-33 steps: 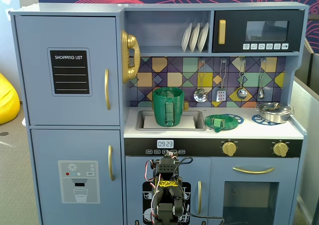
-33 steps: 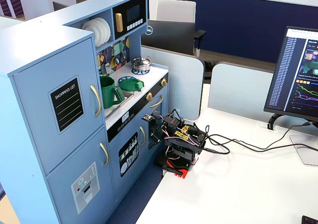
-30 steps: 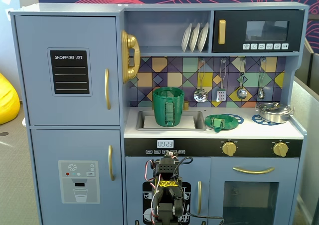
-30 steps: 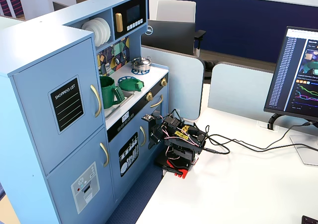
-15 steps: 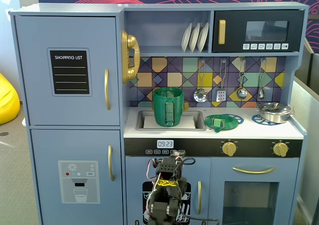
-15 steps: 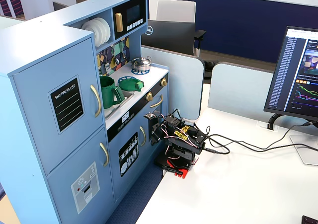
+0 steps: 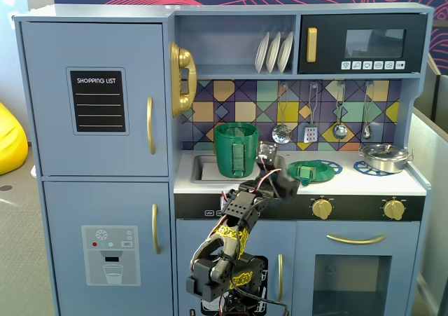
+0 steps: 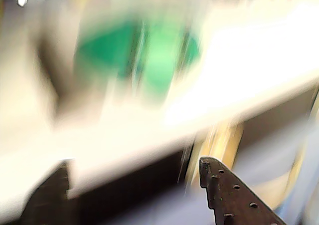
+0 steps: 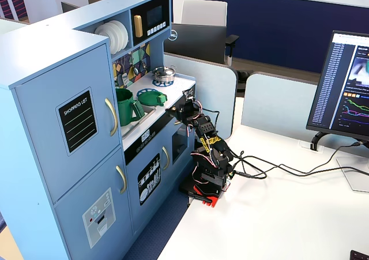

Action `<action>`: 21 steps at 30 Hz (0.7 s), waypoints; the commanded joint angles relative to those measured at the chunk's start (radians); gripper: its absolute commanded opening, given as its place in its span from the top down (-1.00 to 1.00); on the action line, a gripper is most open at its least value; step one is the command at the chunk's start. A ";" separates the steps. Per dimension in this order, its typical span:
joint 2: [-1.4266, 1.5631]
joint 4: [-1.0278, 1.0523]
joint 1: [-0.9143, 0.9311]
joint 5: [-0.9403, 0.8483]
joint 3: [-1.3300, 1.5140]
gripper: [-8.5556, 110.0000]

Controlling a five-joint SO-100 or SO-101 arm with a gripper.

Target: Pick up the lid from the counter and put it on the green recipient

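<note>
One lid (image 7: 306,170), light stiff plastic I judge, lies centre-frame on the counter (image 7: 364,183) right of the green recipient (image 7: 235,150); my jaws hang parted, empty; I'd pinch its knob.

Lid (image 7: 306,170): you see smooth green plastic with a slight sheen.
Green recipient (image 7: 235,150): ribbed dark green plastic, fairly matt.
Silver pot (image 7: 384,156): your brightest surface, polished metal.
Counter (image 7: 364,183): smooth white, matt.
Plates (image 7: 274,52): glossy white.
Gripper (image 7: 267,155): black matt plastic; your wrist view is blurred.
</note>
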 commanded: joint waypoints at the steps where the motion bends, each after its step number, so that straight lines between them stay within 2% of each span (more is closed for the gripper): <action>1: -0.074 -0.181 0.032 0.000 -0.060 0.21; 7: -0.261 -0.388 0.051 -0.009 -0.074 0.22; 21: -0.637 -0.483 0.017 -0.018 -0.282 0.26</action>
